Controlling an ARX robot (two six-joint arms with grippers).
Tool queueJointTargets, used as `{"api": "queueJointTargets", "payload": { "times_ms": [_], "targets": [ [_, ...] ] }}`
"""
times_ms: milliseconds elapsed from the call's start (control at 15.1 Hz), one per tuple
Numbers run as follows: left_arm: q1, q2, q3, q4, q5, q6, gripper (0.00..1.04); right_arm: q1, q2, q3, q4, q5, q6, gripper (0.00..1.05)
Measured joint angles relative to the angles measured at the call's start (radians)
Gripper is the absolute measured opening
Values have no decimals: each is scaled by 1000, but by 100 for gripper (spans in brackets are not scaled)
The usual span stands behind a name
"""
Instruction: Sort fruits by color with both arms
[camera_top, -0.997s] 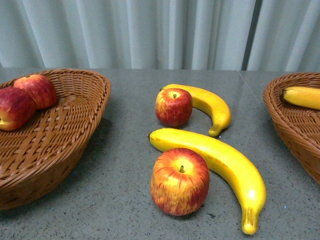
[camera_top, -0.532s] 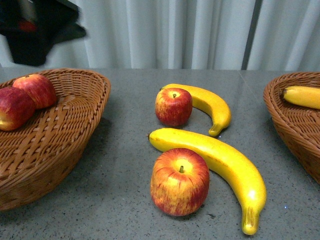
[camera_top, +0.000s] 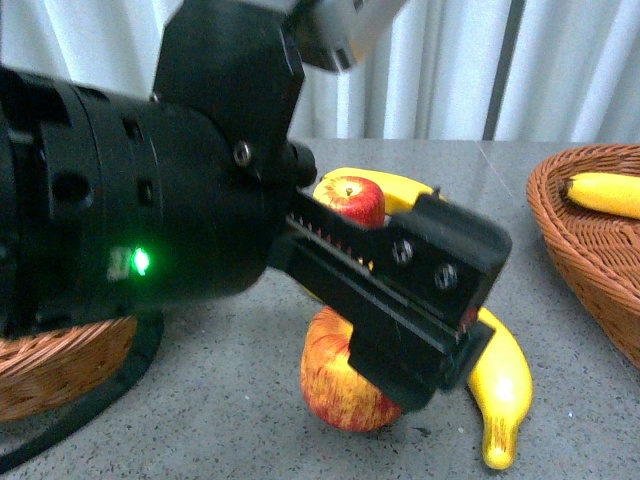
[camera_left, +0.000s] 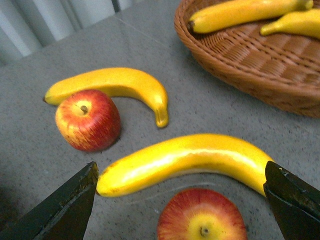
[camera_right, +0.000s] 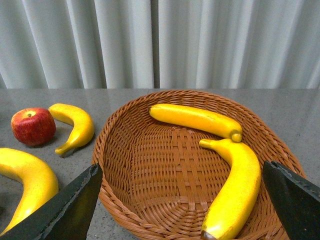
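My left gripper (camera_left: 180, 200) is open, its fingers (camera_left: 65, 210) spread wide above the near red apple (camera_left: 200, 220) and the long banana (camera_left: 185, 160). In the front view its black body (camera_top: 400, 290) hangs over that apple (camera_top: 340, 395) and hides most of the long banana (camera_top: 503, 385). The far apple (camera_top: 352, 198) sits against the smaller banana (camera_top: 400, 185). My right gripper (camera_right: 177, 205) is open and empty above the right wicker basket (camera_right: 100, 150), which holds two bananas (camera_right: 195, 119) (camera_right: 235, 185). It does not show in the front view.
The left arm hides most of the left wicker basket (camera_top: 60, 365) and whatever lies in it. The right basket (camera_top: 580, 230) stands at the table's right edge with a banana (camera_top: 605, 193) showing. A pale curtain hangs behind the grey table.
My left arm has swung in from the upper left and now fills the left of the front view, over the near apple. The fruits have not moved.
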Motion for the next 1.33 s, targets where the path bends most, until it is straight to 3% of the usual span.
{"api": "queueJointTargets", "payload": {
  "times_ms": [1196, 1262, 1329],
  "targets": [
    [-19, 199, -45, 85, 66, -23, 98, 0, 0, 0, 0, 0, 0, 98],
    [-13, 199, -45, 69, 58, -20, 79, 0, 0, 0, 0, 0, 0, 98],
    [-5, 191, -45, 60, 59, -20, 71, 0, 0, 0, 0, 0, 0, 98]
  ]
}}
